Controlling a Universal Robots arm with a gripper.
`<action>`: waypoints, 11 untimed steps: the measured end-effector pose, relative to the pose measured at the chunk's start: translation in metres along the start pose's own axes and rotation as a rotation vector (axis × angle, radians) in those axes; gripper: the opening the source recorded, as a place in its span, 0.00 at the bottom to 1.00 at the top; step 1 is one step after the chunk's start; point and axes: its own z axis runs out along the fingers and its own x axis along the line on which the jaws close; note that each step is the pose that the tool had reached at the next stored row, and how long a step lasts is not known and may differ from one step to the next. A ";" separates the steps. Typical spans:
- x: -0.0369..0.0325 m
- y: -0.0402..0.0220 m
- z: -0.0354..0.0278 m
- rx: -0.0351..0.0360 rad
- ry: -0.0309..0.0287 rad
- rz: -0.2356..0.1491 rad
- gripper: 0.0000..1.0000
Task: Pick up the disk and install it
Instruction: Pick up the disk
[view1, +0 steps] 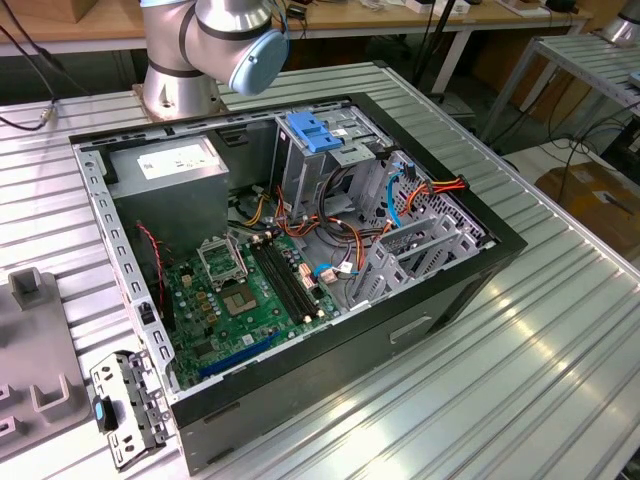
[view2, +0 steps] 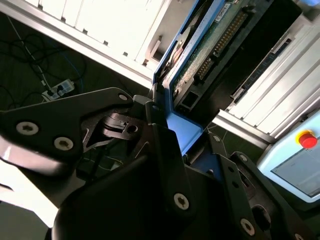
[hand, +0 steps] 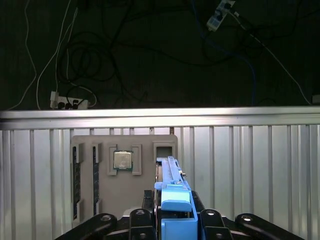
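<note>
In the exterior view I see the arm (view1: 215, 40) rising from its base at the far edge of the table (view1: 520, 380), with the open case (view1: 470, 270) lying on its side in the middle. Inside it, the power supply (view1: 170, 165) sits in the far corner toward the exterior view's left, a bare blue bracket (view1: 315, 133) stands in the drive bay just beside it to the right, and the motherboard (view1: 245, 300) fills the near half. A grey tray (view1: 30, 330) lies at the exterior view's left edge, and a small metal bracket (view1: 125, 410) lies on the table just beside the case's near left corner. In the first wrist view the gripper (hand: 172, 204) has its fingers closed in narrow on the disk (hand: 172, 175) — I see it edge-on, its blue carrier rail pinched between the two black fingers, held up in the air above the table and apart from it. Beyond the disk is a tray with a processor chip (hand: 122, 160) set in one of its pockets and dark long parts in its side slots; what they are I cannot tell. Past the table's edge the floor is dark, with loose cables and a power strip (hand: 67, 104). In the second wrist view the fingers grip the blue rail from both sides, and the disk stretches away from them with its green circuit board facing this camera — the label side is turned away. A pendant with a red button (view2: 306, 139) lies off to one side, well apart from the disk.
</note>
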 end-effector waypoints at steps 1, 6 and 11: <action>0.0000 0.0000 -0.0009 0.0001 0.0000 0.000 0.37; 0.0000 0.0001 -0.0065 0.0000 0.0000 0.000 0.37; 0.0000 0.0002 -0.0115 0.0001 -0.0001 0.000 0.37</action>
